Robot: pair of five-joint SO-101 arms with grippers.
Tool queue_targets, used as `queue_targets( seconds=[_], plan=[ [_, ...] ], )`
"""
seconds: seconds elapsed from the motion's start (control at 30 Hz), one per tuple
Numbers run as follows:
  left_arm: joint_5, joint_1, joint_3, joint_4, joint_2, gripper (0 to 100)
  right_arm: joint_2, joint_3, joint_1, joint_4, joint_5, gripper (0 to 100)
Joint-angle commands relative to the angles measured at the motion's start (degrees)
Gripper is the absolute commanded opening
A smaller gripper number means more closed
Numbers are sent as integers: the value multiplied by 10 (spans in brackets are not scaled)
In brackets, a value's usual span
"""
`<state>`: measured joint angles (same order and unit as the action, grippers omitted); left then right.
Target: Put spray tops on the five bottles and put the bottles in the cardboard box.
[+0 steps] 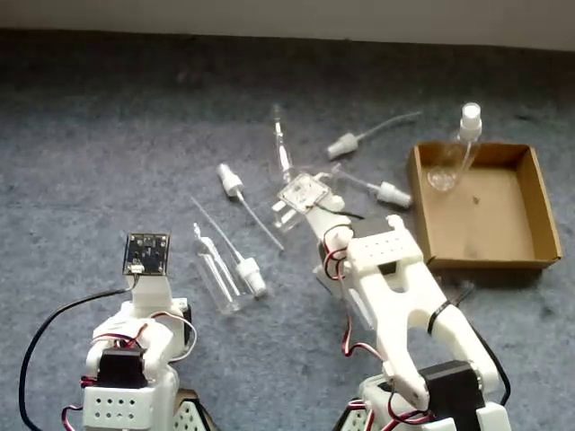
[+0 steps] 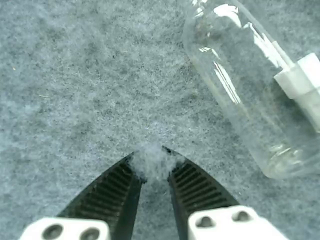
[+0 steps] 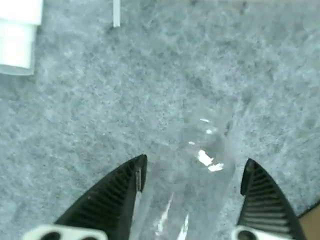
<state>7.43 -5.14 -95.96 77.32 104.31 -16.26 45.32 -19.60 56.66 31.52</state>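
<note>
Fingers (image 3: pixel 117 192) on your right gripper (image 3: pixel 195 167) gape around a clear bottle (image 3: pixel 202 145), probably not touching it. The left gripper (image 2: pixel 150 162) is barely parted and empty, with a second bottle (image 2: pixel 240 85) just beside it. The cardboard box (image 1: pixel 490 224) sits near the right arm.

Left hand (image 2: pixel 149 154) barely parted, low; right hand (image 3: pixel 195 160) spread wide.

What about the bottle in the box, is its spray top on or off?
On. The bottle in the cardboard box has a white spray top on its neck, poking past the box's far wall.
</note>
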Motion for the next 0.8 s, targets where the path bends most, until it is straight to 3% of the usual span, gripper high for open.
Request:
queue_targets(
  seconds=[0.0, 0.3, 0.4, 0.53, 0.77],
  plan=[
    [-5, 10, -11, -10, 3, 5, -25, -2, 7, -9, 7, 288],
    [-5, 10, -11, -10, 3, 5, -27, -3, 7, 28, 4, 289],
    [-5, 10, -11, -10, 3, 5, -25, 7, 10, 5, -3, 289],
    [-5, 10, -11, -10, 3, 5, -26, 58, 7, -55, -69, 289],
    [-5, 10, -11, -10, 3, 5, -26, 82, 9, -78, -73, 286]
  ],
)
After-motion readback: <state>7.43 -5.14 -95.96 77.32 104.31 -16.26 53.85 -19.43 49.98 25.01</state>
